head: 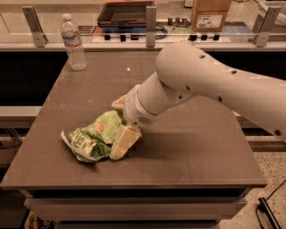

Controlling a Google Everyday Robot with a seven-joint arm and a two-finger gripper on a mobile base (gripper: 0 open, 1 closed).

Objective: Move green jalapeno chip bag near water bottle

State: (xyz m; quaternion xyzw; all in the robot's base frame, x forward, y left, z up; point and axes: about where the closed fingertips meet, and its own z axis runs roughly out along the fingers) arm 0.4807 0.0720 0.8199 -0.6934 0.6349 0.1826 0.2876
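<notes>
The green jalapeno chip bag (91, 138) lies crumpled near the table's front left, with its white lettering and reddish logo facing up. The water bottle (73, 42) stands upright at the far left corner, well away from the bag. My gripper (120, 123) is down at the bag's right end. One cream finger (124, 142) rests on the table at the bag's near side. The other finger (119, 102) shows at its far side. The fingers stand apart with the bag's right end between them. The arm hides the bag's right edge.
The dark tabletop (192, 147) drops off at the front and sides. Behind it runs a railing with metal posts (150, 20), a cardboard box (210, 14) and a dark tray (126, 12).
</notes>
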